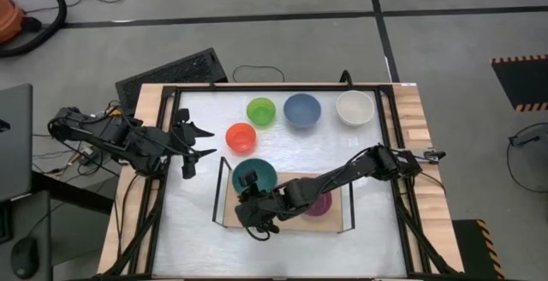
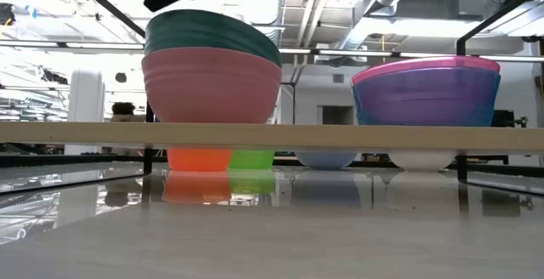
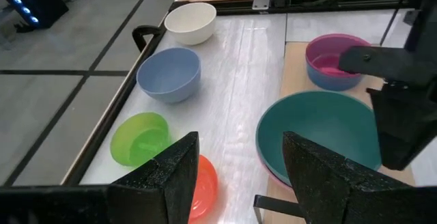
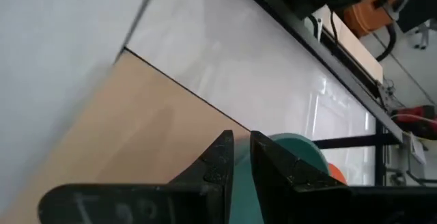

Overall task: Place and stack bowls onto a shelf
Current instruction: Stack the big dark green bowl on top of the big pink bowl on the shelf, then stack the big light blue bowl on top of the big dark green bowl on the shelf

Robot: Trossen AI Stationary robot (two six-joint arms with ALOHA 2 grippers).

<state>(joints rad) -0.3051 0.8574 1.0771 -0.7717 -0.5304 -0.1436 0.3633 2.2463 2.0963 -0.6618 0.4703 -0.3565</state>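
The light-wood shelf (image 1: pixel 336 221) stands raised above the white table, near the middle. On its left end a teal bowl (image 1: pixel 254 175) sits tilted inside a pink bowl (image 2: pixel 211 88). On its right end a magenta bowl nests in a purple-blue one (image 2: pixel 425 92). My right gripper (image 1: pixel 255 197) reaches across the shelf from the right and is shut on the teal bowl. My left gripper (image 1: pixel 199 142) is open and empty, left of the shelf and close to the orange bowl (image 1: pixel 241 136). My right gripper pinches the teal bowl's rim (image 4: pixel 293 149) on the bowl's near side, it seems with one finger inside the bowl and one outside. The fingers come from above, slanting down. The bowl sits tilted in the pink bowl, its left side higher.
Orange, green (image 1: pixel 261 110), blue (image 1: pixel 301 110) and white (image 1: pixel 354 107) bowls stand on the table beyond the shelf. Black wire frames (image 1: pixel 219 191) rise at the shelf's short ends. A black frame (image 1: pixel 171 144) borders the tabletop.
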